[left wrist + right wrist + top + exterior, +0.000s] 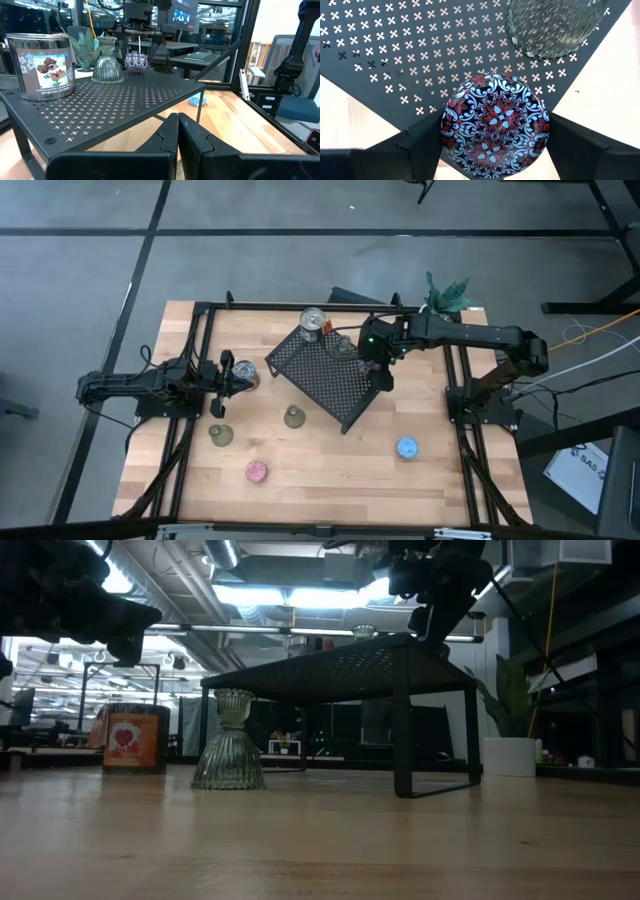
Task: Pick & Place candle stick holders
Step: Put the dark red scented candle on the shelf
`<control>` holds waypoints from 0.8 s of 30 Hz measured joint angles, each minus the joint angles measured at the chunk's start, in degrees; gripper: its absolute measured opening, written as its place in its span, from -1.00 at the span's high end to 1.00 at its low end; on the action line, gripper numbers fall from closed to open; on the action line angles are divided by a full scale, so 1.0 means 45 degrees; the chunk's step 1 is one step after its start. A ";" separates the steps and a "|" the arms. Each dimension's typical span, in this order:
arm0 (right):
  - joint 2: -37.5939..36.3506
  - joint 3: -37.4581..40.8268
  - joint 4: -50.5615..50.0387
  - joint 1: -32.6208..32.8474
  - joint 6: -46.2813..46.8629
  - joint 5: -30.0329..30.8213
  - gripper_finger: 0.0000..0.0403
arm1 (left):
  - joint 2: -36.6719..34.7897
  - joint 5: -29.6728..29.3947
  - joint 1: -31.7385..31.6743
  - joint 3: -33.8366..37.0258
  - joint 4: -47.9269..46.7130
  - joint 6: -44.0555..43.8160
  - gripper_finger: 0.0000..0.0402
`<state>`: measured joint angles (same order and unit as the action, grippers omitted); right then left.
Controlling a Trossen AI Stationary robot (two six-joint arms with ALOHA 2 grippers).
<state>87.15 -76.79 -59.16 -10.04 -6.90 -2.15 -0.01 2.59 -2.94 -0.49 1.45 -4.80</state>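
Note:
A black perforated rack [325, 380] stands mid-table. On it are a tin [313, 322] and a green glass candle stick holder [107, 62]. At the rack's right corner my right gripper [495, 145] points steeply down, shut on a purple patterned holder [495, 125]. Two olive-green holders [221, 434] [294, 417], a pink one [257, 471] and a blue one [407, 447] stand on their bases on the wood. My left gripper [177, 120] is shut and level at the table's left, holding nothing. My right gripper pinches the purple holder between its two fingers, one finger [422, 142] on each side of its round body [451, 131]. The fingers come from above, slanting down. The holder is upright over the rack's corner [136, 61]; I cannot tell whether its base touches the rack.
A red can [132, 740] stands on the table near my left gripper. A white pot with a green plant [445, 292] sits at the far right corner. Black frame rails [185, 450] run along both sides of the table. Bare wood lies near the front edge.

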 joint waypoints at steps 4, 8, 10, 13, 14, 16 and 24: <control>0.0000 0.0000 -0.0001 0.0000 0.0000 0.0010 -0.55 | 0.0000 0.0000 0.0000 0.0005 0.0000 0.0000 0.99; 0.0000 0.0000 0.0005 0.0000 0.0102 0.0044 -0.56 | 0.0000 0.0000 0.0000 0.0001 0.0000 0.0000 0.99; 0.0000 0.0000 0.0010 0.0000 0.0102 0.0044 -0.56 | 0.0000 0.0000 0.0000 0.0005 0.0000 0.0000 0.99; 0.0000 0.0000 0.0005 0.0000 0.0107 0.0044 -0.56 | 0.0000 0.0000 0.0000 0.0003 0.0000 0.0000 0.99; 0.0000 0.0000 0.0005 0.0000 0.0107 0.0044 -0.57 | 0.0000 0.0000 0.0000 0.0003 0.0000 0.0000 0.99; 0.0000 0.0000 -0.0016 0.0000 0.0114 0.0055 -0.57 | 0.0000 0.0000 0.0000 0.0002 0.0000 0.0000 0.99; -0.0005 0.0000 -0.0073 0.0000 0.0141 0.0136 -0.57 | 0.0000 0.0000 0.0000 0.0000 0.0000 -0.0004 0.99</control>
<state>87.13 -76.79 -59.48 -10.04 -6.26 -1.54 -0.01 2.59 -2.94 -0.49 1.45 -4.81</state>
